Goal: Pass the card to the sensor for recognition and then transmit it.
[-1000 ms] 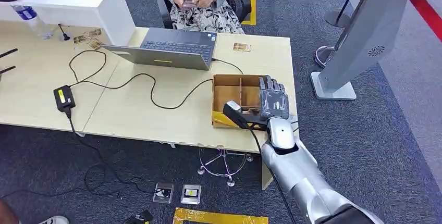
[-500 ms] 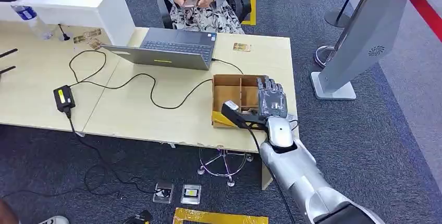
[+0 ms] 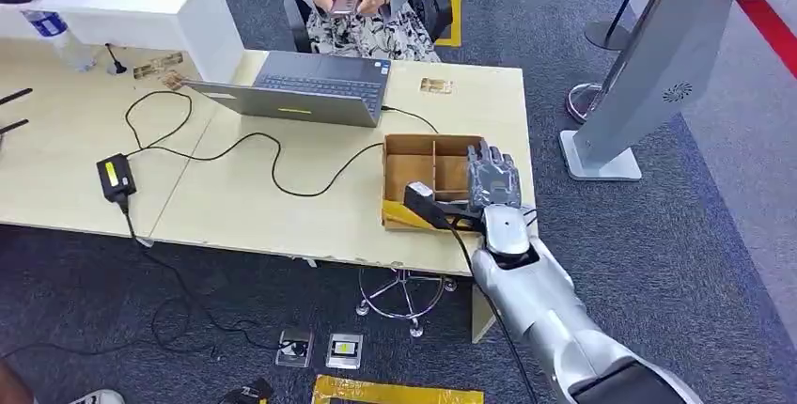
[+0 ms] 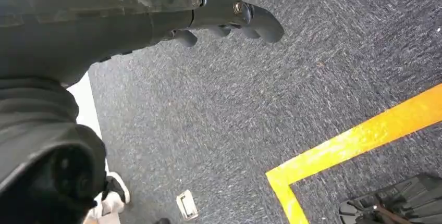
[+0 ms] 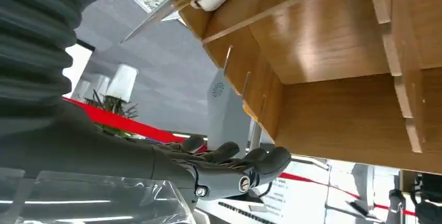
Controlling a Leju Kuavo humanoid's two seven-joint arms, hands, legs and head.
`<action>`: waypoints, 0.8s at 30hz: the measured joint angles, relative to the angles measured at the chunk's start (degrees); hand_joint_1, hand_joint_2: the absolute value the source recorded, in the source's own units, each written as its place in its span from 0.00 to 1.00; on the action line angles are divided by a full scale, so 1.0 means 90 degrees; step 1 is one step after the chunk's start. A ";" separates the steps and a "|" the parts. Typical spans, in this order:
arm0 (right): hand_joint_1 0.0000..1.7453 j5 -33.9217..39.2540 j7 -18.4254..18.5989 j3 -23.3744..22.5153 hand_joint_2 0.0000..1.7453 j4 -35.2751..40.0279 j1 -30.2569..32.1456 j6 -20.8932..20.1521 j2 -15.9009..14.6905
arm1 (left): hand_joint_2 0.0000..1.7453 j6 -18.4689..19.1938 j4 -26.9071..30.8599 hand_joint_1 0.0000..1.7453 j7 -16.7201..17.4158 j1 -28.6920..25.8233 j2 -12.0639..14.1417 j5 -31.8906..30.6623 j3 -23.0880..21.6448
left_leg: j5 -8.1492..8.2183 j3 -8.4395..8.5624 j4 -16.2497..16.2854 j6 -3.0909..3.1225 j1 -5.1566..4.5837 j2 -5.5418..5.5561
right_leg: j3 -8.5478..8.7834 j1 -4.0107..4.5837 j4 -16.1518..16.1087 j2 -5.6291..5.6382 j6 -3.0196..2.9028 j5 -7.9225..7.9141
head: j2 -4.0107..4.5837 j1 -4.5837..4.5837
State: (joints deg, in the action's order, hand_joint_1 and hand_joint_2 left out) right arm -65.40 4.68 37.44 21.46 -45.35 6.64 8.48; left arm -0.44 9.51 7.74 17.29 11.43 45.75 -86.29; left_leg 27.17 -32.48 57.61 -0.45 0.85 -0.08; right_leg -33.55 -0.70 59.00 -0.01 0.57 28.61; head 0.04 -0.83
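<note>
Over the wooden box (image 3: 428, 174) at the counter (image 3: 235, 197) edge I see my right hand (image 3: 492, 183), fingers (image 5: 245, 166) extended, empty; left hand (image 4: 229, 21) loosely curled, empty.

Even, bright overhead lighting in the head view; soft shadows only, no glare on the desk (image 3: 235, 188) beside the right hand (image 3: 492, 181). Sharp centre, mild bending at edges. Left wrist view dimmer: carpet (image 4: 260, 104) beyond the left hand (image 4: 229, 21) streaked with motion blur. Right wrist view: the near ribbed cover out of focus, bright background washed out
</note>
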 joint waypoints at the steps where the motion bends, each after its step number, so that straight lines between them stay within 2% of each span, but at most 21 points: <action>1: 0.00 0.0007 0.0000 0.0000 1.00 0.0000 0.0000 0.0005 -0.0007 | 0.00 0.0000 0.0000 0.00 0.0000 -0.0001 0.0000 -0.0005 0.0000 | 0.0000 -0.0001 0.0000 0.0000 0.0000 0.0000 | -0.0001 0.0000 0.0000 0.0000 0.0000 0.0000 | 0.0000 0.0002; 4: 0.00 0.0019 0.0000 0.0000 1.00 0.0000 -0.0001 0.0034 -0.0029 | 0.00 0.0007 0.0000 0.00 0.0000 0.0005 0.0005 -0.0034 0.0000 | 0.0001 -0.0001 0.0000 0.0000 0.0000 0.0000 | -0.0002 0.0001 0.0000 0.0000 -0.0001 0.0001 | 0.0000 0.0000; 5: 0.00 0.0029 -0.0002 0.0000 0.00 0.0000 -0.0001 0.0039 -0.0036 | 0.00 0.0007 0.0000 0.00 0.0000 0.0008 0.0005 -0.0046 0.0000 | 0.0001 -0.0001 0.0000 -0.0001 0.0001 0.0000 | -0.0002 0.0001 0.0000 0.0000 -0.0001 0.0001 | 0.0000 0.0002; 6: 0.00 0.0053 -0.0010 0.0000 1.00 0.0000 -0.0001 0.0041 -0.0044 | 0.00 0.0007 0.0000 0.00 0.0000 0.0010 0.0005 -0.0046 0.0000 | 0.0001 -0.0001 0.0000 -0.0001 0.0000 0.0000 | -0.0002 0.0001 0.0000 0.0000 -0.0001 0.0001 | 0.0000 0.0000; 20: 0.00 0.0194 -0.0214 0.0000 1.00 0.0121 -0.0054 0.0044 -0.0143 | 0.00 0.0012 0.0000 0.00 0.0000 0.0012 0.0029 -0.0003 0.0000 | 0.0000 -0.0003 0.0000 0.0000 0.0000 0.0000 | -0.0002 0.0001 0.0002 0.0000 0.0000 0.0000 | 0.0000 0.0000; 24: 0.00 0.0228 -0.0194 0.0000 1.00 0.0445 -0.0254 -0.0239 -0.0226 | 0.00 -0.0002 0.0000 0.00 -0.0066 -0.0015 0.0063 0.0058 0.0000 | 0.0000 -0.0002 0.0001 0.0000 0.0000 0.0000 | -0.0003 0.0001 0.0001 0.0001 0.0000 0.0000 | 0.0000 0.0002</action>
State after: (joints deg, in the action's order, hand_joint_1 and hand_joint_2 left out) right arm -63.34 2.93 37.44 25.47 -47.64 4.50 6.45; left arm -0.46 9.51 7.15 17.16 12.00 46.27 -86.29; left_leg 27.17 -32.50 57.61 -0.45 0.85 -0.08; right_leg -33.57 -0.69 59.01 0.00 0.57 28.61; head 0.04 -0.81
